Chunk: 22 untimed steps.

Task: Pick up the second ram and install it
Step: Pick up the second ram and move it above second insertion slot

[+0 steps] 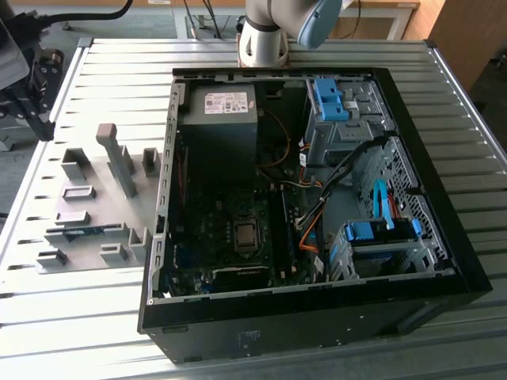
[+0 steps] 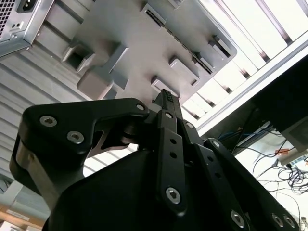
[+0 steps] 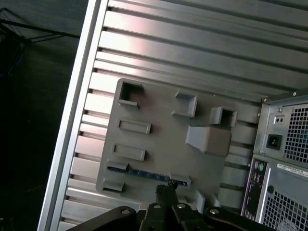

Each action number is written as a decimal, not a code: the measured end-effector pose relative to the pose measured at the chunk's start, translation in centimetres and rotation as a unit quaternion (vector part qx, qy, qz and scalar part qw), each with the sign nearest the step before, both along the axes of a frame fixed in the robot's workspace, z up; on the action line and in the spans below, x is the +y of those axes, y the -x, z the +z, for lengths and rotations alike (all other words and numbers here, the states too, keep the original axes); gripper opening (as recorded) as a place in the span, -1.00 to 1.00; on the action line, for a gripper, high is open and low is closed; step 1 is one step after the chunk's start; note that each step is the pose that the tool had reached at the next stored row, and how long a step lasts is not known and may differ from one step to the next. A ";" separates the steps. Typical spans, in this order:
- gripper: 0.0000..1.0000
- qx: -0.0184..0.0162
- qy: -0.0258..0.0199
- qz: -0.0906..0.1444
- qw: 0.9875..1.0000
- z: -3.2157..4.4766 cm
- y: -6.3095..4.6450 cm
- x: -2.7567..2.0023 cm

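The pick-up is in hand: the second ram (image 3: pixel 144 173) is tucked in the gray holder (image 3: pixel 159 115), and the gripper (image 3: pixel 168 186) is held near it, fingers pressed together, empty. Opening is likely needed first.

Blue ram (image 3: pixel 144 173), grey tray (image 3: pixel 163 142)

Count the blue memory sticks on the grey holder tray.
1. The second ram sits in a long slot of the grey tray, on the exterior view's left of the open computer case. The tray's raised blocks could hide another.
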State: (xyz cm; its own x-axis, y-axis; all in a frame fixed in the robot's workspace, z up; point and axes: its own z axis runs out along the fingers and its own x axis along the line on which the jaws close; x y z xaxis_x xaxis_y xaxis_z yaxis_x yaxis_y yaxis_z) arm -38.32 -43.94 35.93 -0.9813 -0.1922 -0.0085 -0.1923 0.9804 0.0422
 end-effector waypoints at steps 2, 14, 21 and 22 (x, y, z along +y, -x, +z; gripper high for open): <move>-0.79 0.000 0.000 0.007 1.000 -0.03 0.0 0.00; -0.79 0.000 0.000 0.046 0.999 -0.13 0.0 -0.03; -0.79 0.000 0.000 0.052 0.999 -0.12 0.1 -0.03; -0.79 0.000 0.000 0.052 0.999 -0.12 0.1 -0.03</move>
State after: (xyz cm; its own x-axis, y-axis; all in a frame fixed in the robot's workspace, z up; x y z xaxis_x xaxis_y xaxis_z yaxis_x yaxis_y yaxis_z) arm -38.38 -43.97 35.81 -0.9559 -0.2936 -0.0085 -0.2936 0.9550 0.0423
